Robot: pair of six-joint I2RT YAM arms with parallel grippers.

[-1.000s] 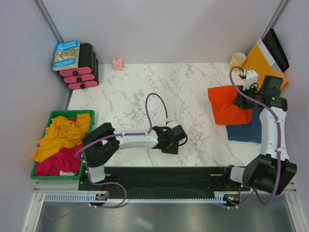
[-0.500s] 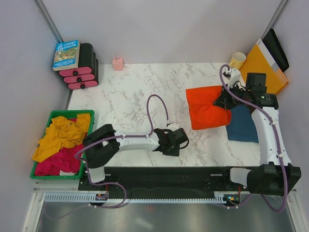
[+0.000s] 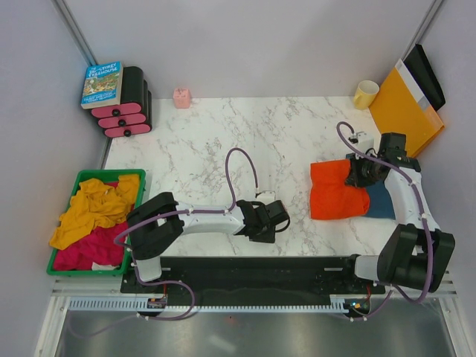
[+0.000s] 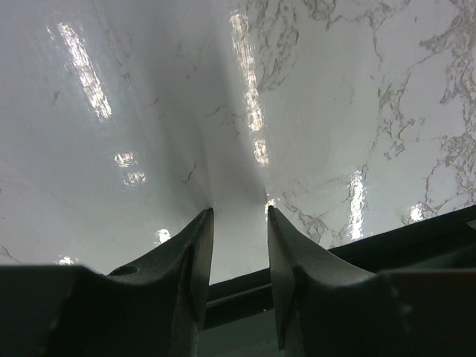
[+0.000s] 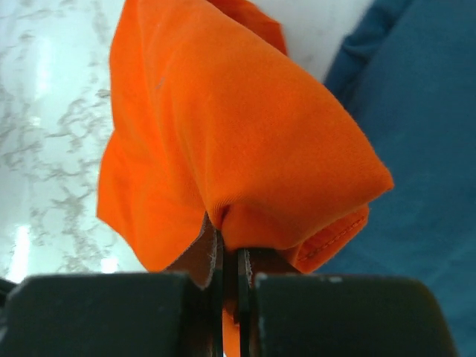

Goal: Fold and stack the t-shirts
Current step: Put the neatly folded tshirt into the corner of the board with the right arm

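The orange-red t-shirt (image 3: 335,191) hangs from my right gripper over the table at the right, its right part over the dark denim-blue t-shirt (image 3: 381,201). My right gripper (image 3: 360,173) is shut on a fold of the orange-red shirt (image 5: 245,141), with the blue shirt (image 5: 424,149) beside and under it. My left gripper (image 3: 277,217) rests low over bare marble near the front middle; its fingers (image 4: 195,245) stand a little apart with nothing between them.
A green bin (image 3: 78,178) of yellow and pink cloth stands at the left edge. A book on pink and black rolls (image 3: 119,100), a small pink box (image 3: 181,97), a yellow mug (image 3: 365,94) and an orange-yellow envelope (image 3: 401,111) line the back.
My right gripper swung the orange-red shirt out to the left, then drew it back toward the front right, over the blue shirt's left part. The left arm barely moved.
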